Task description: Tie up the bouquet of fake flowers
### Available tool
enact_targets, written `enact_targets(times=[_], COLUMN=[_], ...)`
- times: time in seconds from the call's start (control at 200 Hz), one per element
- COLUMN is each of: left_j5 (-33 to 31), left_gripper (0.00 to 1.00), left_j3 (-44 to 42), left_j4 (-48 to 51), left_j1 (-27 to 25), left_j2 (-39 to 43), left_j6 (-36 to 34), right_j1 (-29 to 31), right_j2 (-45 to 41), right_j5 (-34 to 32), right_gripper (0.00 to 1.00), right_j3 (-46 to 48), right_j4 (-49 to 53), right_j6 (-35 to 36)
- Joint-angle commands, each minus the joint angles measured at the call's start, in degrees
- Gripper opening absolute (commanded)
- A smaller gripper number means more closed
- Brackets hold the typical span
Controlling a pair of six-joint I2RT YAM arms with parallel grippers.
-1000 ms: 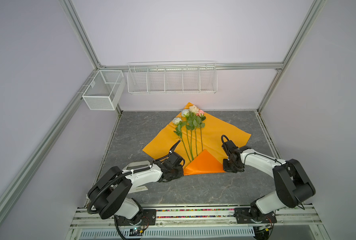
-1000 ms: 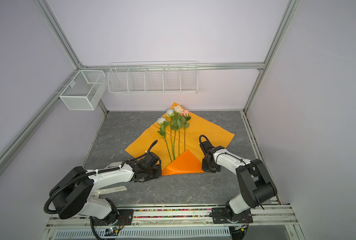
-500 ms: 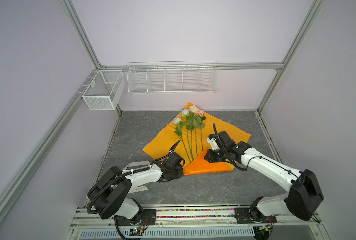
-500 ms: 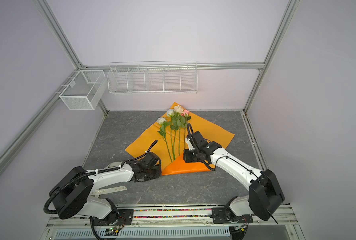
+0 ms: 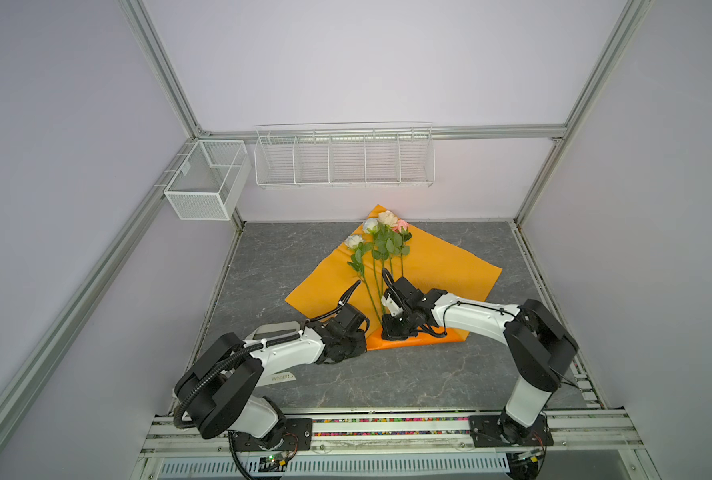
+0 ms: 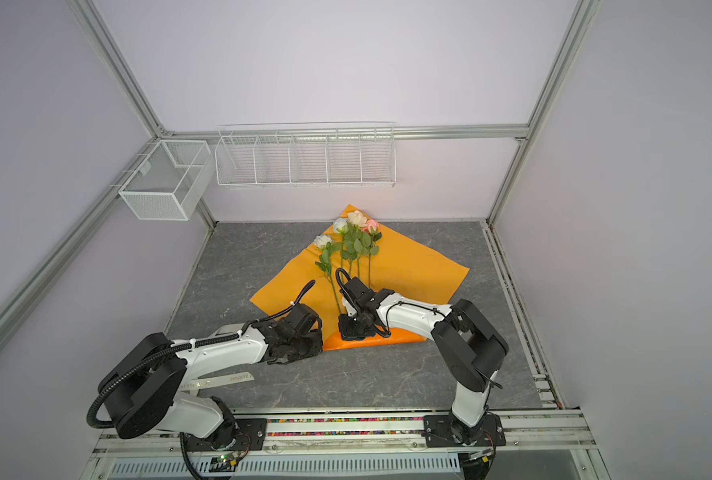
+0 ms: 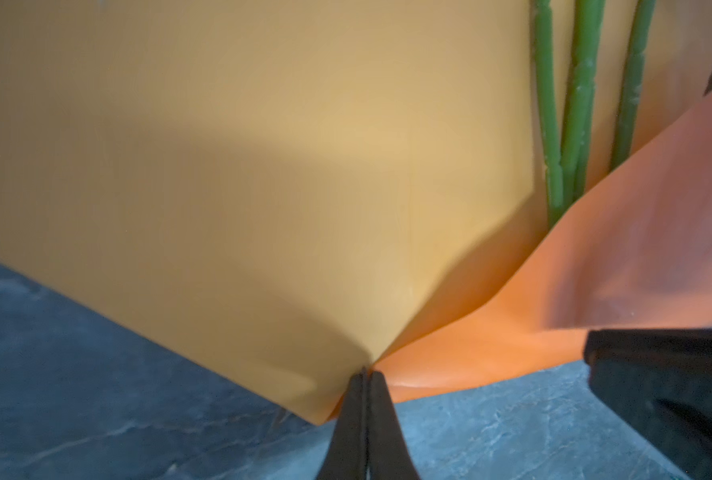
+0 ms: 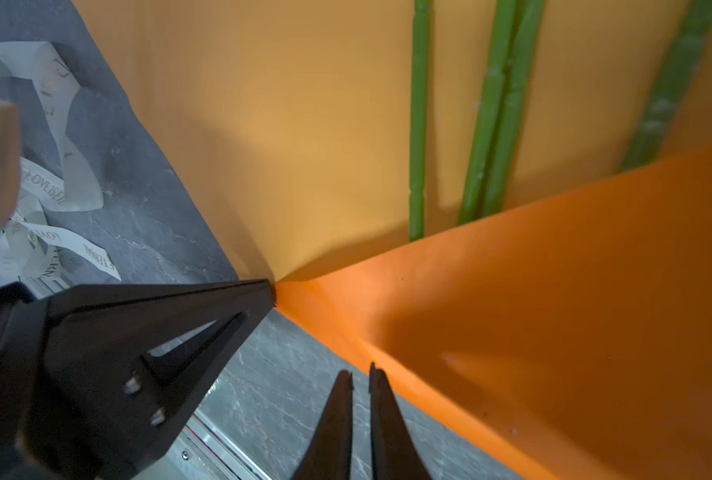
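The bouquet of fake flowers (image 5: 381, 241) (image 6: 352, 241) lies on a spread orange paper sheet (image 5: 441, 266) (image 6: 412, 270), blooms towards the back wall. Its green stems (image 7: 574, 104) (image 8: 495, 116) run under the sheet's folded-up near flap (image 5: 425, 338) (image 8: 554, 291). My left gripper (image 7: 364, 374) (image 5: 366, 343) is shut on the paper at the flap's left fold corner. My right gripper (image 8: 360, 374) (image 5: 391, 332) points down at the flap's near edge, close beside the left one. Its fingers stand a narrow slit apart, and only grey table shows between them.
A cream ribbon with printed lettering (image 8: 55, 183) (image 5: 281, 377) lies on the grey table under my left arm. A long wire rack (image 5: 344, 160) hangs on the back wall and a mesh basket (image 5: 207, 178) in the left corner. The mounting rail runs along the front.
My right gripper has swept left along the folded flap, from its right end to beside the left gripper, and its jaws have narrowed. The flap now lies lower. My left arm has stayed put.
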State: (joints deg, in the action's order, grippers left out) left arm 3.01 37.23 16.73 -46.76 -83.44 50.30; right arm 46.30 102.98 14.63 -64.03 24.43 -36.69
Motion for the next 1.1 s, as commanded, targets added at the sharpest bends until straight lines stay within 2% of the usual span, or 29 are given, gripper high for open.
enact_targets(times=[0.0, 0.1, 0.185, 0.245, 0.3, 0.38, 0.42, 0.46, 0.61, 0.655, 0.775, 0.905, 0.995, 1.095], left_j5=[-0.9, -1.3, -1.4, -0.9, 0.1, 2.0, 2.7, 4.0, 10.4, 10.6, 12.6, 10.1, 7.0, 3.3], left_gripper=[0.00, 0.00, 0.00, 0.08, 0.18, 0.22, 0.28, 0.36, 0.50, 0.55, 0.57, 0.61, 0.62, 0.63], left_j3=[-0.4, 0.6, 2.4, 3.2, 3.4, 3.4, 3.5, 3.3, 2.1, 2.2, 2.0, 0.7, 1.6, 5.7], left_j4=[4.3, 6.3, 10.1, 12.8, 13.6, 14.2, 14.5, 14.4, 10.8, 10.7, 9.0, 7.4, 7.0, 10.6], left_j1=[0.5, 0.9, 3.3, 6.3, 9.5, 15.3, 18.3, 21.2, 28.5, 29.5, 31.0, 31.1, 31.4, 33.4], left_j2=[1.8, 5.0, 8.7, 11.4, 13.7, 16.2, 17.0, 17.4, 15.3, 14.0, 10.1, 7.2, 5.9, 3.9], left_j6=[0.0, 0.0, -0.8, -2.5, -4.2, -6.2, -6.8, -7.0, -5.4, -4.6, -2.6, 0.6, -0.1, -4.6], right_j1=[0.4, 0.1, 0.1, 0.0, 0.0, 0.0, 0.0, 0.0, 0.0, 0.0, 0.0, 0.0, -0.1, 0.0], right_j2=[2.0, 3.7, 4.0, 4.2, 4.4, 4.4, 4.5, 4.7, 4.9, 4.8, 4.5, 4.4, 4.3, 4.3], right_j5=[-1.4, -2.6, -2.8, -2.7, -2.8, -2.9, -2.9, -3.1, -2.9, -2.9, -2.9, -2.9, -2.9, -3.0], right_gripper=[0.13, 0.12, 0.12, 0.12, 0.12, 0.13, 0.13, 0.13, 0.13, 0.13, 0.13, 0.14, 0.14, 0.14], right_j3=[-0.8, -0.3, 0.6, 0.7, 0.7, 0.7, 0.7, 0.7, 0.6, 0.5, 0.3, 0.3, 0.5, 0.6], right_j4=[0.5, 1.6, 1.3, 1.4, 1.6, 1.6, 1.7, 1.7, 1.4, 1.6, 1.7, 1.6, 1.5, 1.6], right_j6=[-0.8, -0.8, -1.2, -1.4, -1.5, -1.7, -1.9, -2.1, -2.3, -2.3, -2.3, -2.5, -2.5, -2.5])
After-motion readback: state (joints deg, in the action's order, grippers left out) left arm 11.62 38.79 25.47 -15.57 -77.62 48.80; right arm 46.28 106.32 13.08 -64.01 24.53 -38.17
